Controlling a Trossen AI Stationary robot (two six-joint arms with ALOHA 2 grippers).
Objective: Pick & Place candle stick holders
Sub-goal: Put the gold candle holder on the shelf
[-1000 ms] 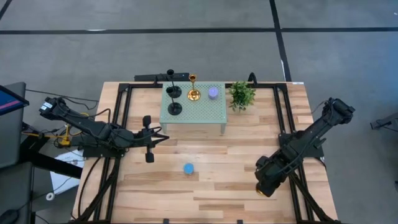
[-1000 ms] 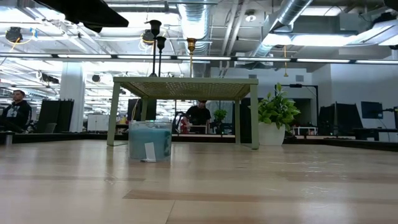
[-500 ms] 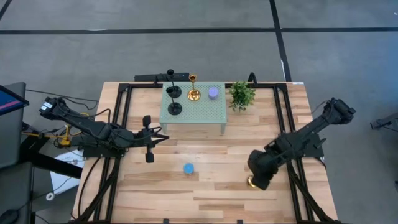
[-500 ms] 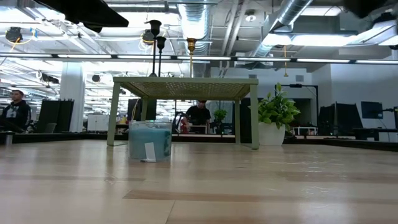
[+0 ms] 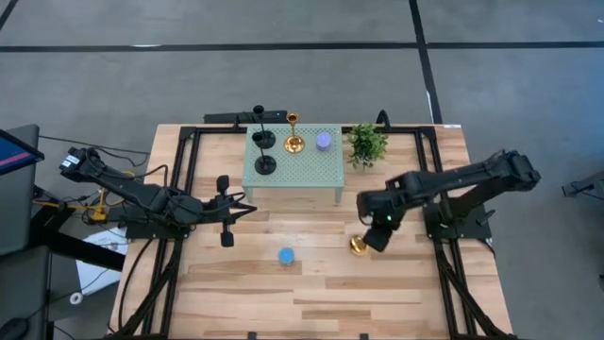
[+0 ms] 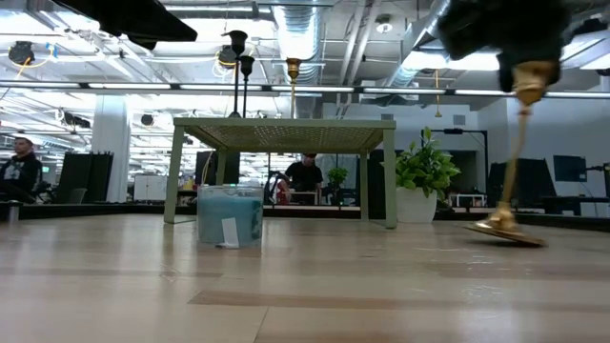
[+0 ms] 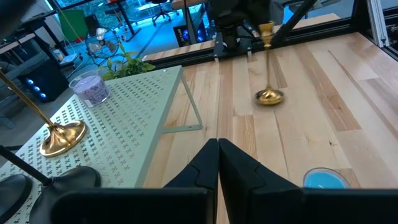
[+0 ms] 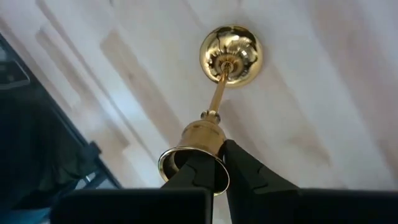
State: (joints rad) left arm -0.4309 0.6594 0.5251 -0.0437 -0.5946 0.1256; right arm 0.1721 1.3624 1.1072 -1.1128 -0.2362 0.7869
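Wooden tabletop [image 5: 321, 283] is carrying a green perforated stand [image 5: 307, 170]. Right gripper [image 5: 376, 233] is pinching the cup end of a gold candle stick holder [image 5: 359, 246] between closed fingers, base hanging just above the wood, tilted, in front of the stand. Right arm is reaching in from the right. Left gripper [image 5: 226, 210] is waiting left of the stand, fingers pressed together. No readable writing.

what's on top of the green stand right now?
On the green stand: two black candle stick holders, one gold candle stick holder and a purple candle. Nothing covers its top in the high view. The second gold holder is off it, in the right hand.
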